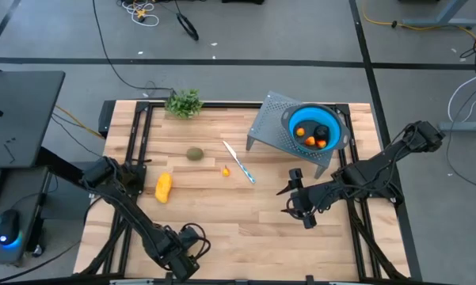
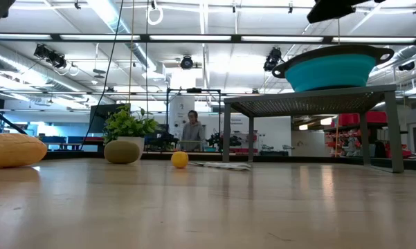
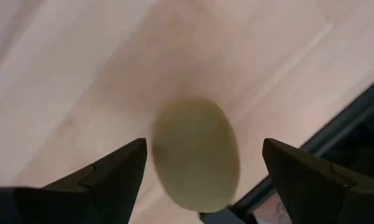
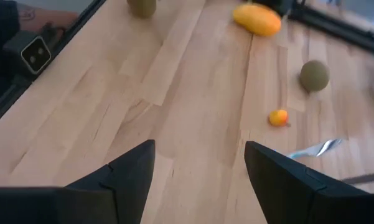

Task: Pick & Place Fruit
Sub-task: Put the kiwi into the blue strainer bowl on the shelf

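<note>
My left fingers (image 3: 202,186), spread wide, hover over an olive-brown oval (image 3: 196,152) near the worktop's (image 1: 245,229) near-left edge; I should center, descend straight, then close gently. My right fingers (image 4: 199,180) wait spread.

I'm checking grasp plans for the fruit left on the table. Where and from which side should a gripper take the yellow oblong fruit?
Take the yellow oblong fruit across its narrow middle, coming straight down from above. It lies flat on the bare wooden table with its long axis running roughly front to back, so the fingers should close on its left and right flanks. Nothing touches it; the olive-brown oval lies apart.
</note>
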`<state>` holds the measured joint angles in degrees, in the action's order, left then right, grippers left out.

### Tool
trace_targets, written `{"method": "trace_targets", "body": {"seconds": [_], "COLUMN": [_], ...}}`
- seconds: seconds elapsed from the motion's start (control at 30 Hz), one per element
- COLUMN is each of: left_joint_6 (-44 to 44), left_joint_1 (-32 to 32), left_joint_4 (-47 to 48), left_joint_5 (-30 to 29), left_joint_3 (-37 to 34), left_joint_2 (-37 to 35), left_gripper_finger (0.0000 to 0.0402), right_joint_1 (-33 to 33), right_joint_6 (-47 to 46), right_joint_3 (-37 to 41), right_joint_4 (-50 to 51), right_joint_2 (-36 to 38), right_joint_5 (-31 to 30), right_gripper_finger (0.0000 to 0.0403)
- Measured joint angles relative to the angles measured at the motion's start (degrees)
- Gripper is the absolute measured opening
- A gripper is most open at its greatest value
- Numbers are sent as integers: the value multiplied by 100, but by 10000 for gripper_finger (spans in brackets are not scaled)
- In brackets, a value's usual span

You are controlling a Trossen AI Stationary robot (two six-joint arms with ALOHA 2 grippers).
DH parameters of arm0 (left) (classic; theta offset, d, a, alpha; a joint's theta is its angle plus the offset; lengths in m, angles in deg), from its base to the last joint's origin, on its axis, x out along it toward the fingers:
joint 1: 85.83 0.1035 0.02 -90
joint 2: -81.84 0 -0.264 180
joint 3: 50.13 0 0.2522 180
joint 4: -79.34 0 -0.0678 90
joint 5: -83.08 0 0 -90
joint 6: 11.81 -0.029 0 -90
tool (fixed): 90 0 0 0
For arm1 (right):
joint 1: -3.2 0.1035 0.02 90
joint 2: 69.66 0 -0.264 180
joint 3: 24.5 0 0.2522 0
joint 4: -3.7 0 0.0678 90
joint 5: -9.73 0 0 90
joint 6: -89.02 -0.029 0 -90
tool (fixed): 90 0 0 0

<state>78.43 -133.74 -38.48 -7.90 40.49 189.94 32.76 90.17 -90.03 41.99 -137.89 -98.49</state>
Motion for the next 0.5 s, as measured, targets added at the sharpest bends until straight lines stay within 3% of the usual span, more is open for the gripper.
{"method": "trace_targets", "body": {"seconds": [0.13,0.3,0.5], "left_joint_6": [174,210,434], "left_joint_1": [1,1,-12], "left_joint_4": [84,73,64], "left_joint_5": [-19,404,325], "left_joint_3": [0,0,0], "left_joint_2": [-7,-7,-7], "left_gripper_finger": [332,332,332], "right_joint_1": [-81,-236,-381], "right_joint_6": [132,280,236], "right_joint_3": [0,0,0], "right_joint_4": [-121,-217,-245], "right_joint_2": [0,0,0], "right_joint_5": [-276,-321,-302], "right_gripper_finger": [258,258,258]}}
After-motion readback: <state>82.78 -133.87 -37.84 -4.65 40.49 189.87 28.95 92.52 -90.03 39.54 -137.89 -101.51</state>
